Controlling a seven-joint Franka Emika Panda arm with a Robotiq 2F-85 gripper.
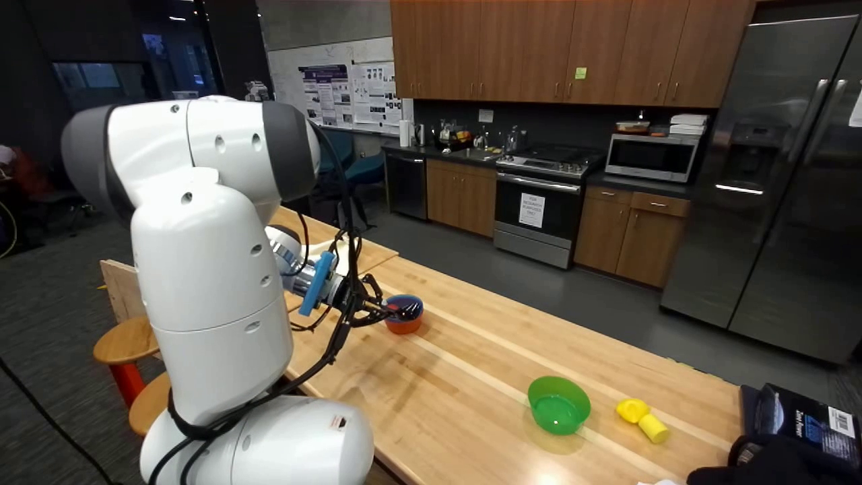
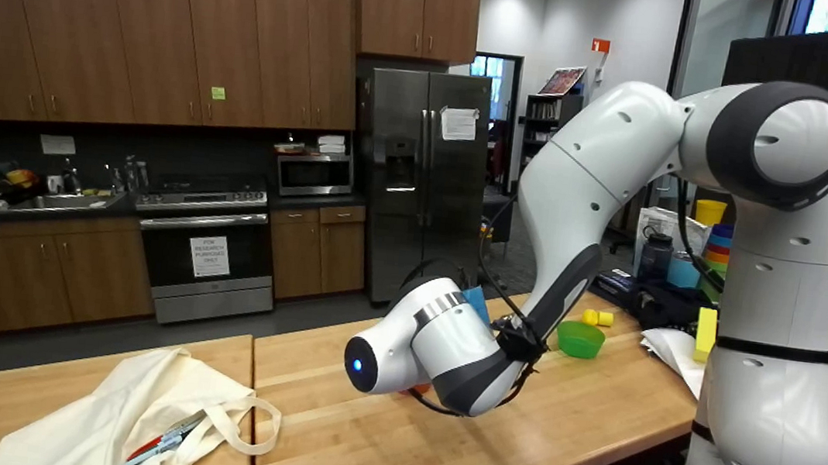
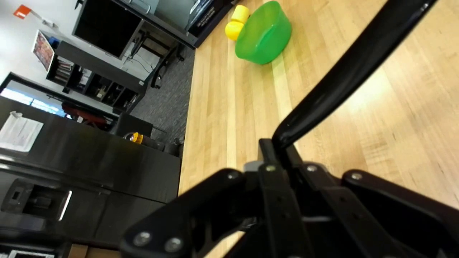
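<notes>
Two fingers (image 3: pixel 281 200), mine, pinched close together on one end of a black utensil (image 3: pixel 346 71). Slim purchase: if its free length knocks the blue-and-orange bowl (image 1: pixel 404 327), I judge it could twist loose or the bowl skid. Utensil long, smooth, glossy, slanting out from my grip above the tabletop (image 3: pixel 215 118). In an exterior view it shows across that bowl; touching or not, I can't tell. Further off: green bowl (image 3: pixel 276 43), yellow two-part object (image 3: pixel 233 30) just beside it.

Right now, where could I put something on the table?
Bare table: between orange bowl and green bowl; between orange bowl and bag. Crowded: at the orange bowl, where the gripper holds a black tool; at the end by the black box.
</notes>
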